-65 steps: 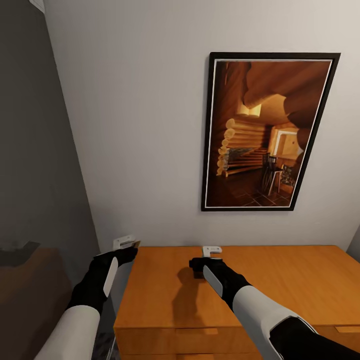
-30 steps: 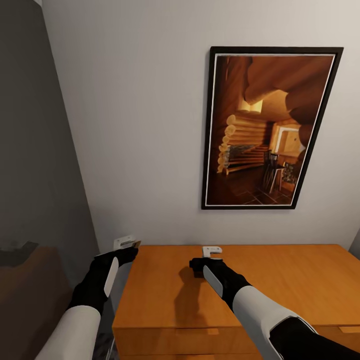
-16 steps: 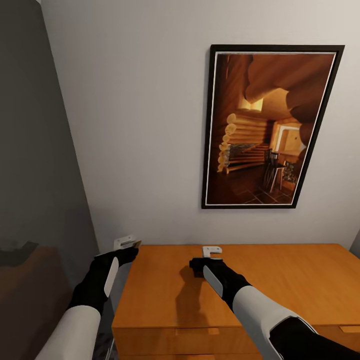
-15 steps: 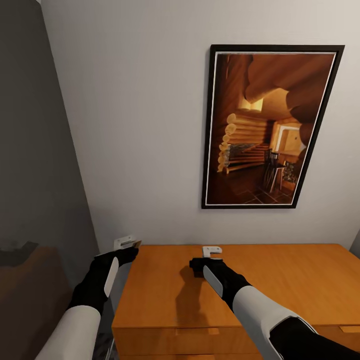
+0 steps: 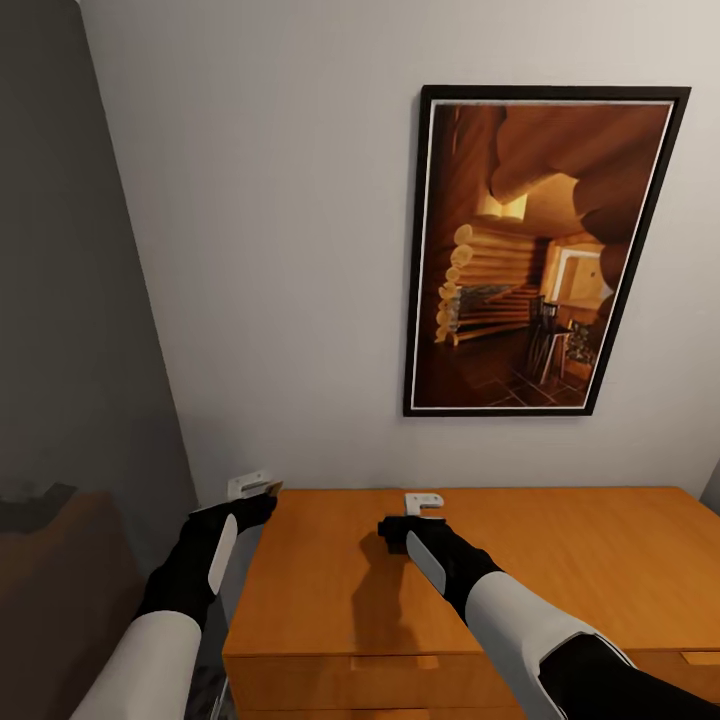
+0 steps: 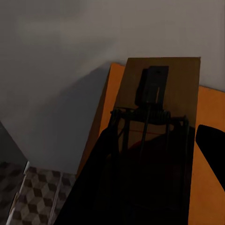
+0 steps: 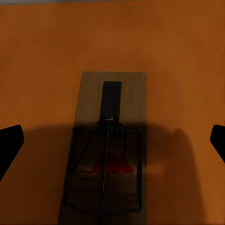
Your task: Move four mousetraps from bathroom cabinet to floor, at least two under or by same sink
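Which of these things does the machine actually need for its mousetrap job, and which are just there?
Part of the job: held mousetrap, gripped in the left pincer; second mousetrap, lying on the cabinet under the open right pincer; patterned floor tiles.

Just there: framed picture; pale wall; grey panel.

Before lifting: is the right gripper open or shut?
Open: right gripper fingertips stand wide apart, mousetrap flat on the cabinet between them.

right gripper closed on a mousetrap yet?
No: in the right wrist view the right gripper stands wide open, its fingertips well clear of the mousetrap lying on the cabinet top.
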Available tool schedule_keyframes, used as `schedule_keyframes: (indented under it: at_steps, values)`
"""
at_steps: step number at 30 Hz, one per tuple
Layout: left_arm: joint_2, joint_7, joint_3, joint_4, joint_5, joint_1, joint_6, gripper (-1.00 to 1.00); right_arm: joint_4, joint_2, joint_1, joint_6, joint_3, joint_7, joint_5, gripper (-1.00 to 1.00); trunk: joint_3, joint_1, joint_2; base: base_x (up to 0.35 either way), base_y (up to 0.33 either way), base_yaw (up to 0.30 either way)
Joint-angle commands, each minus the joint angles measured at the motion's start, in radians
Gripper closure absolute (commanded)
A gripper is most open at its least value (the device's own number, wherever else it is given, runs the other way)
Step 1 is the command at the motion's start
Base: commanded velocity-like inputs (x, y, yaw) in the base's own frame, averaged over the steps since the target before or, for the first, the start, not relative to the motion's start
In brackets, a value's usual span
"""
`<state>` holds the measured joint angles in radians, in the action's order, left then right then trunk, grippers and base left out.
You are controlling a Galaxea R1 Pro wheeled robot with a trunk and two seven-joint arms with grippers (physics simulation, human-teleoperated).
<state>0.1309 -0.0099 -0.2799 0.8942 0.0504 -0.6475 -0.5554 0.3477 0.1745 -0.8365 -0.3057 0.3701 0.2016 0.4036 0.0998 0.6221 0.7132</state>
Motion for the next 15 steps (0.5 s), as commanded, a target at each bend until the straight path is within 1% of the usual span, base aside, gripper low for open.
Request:
schedule_keyframes:
  at_steps: [1, 4, 15]
  values:
    - [0.001, -0.001, -0.003, 0.002, 0.005, -0.001, -0.005, 1.00, 0.001, 0.000, -0.001, -0.004, 0.005, 0.007, 0.006, -1.00, 0.005, 0.004, 0.009, 0.000, 0.000, 0.000]
    - [0.001, -0.001, -0.003, 0.002, 0.005, -0.001, -0.005, 1.00, 0.001, 0.000, -0.001, -0.004, 0.005, 0.007, 0.006, -1.00, 0.014, 0.016, 0.030, 0.000, 0.000, 0.000]
    - [0.001, -0.002, -0.003, 0.002, 0.005, -0.001, -0.007, 1.00, 0.000, 0.000, -0.001, -0.002, 0.005, 0.017, 0.006, -1.00, 0.014, 0.016, 0.030, 0.000, 0.000, 0.000]
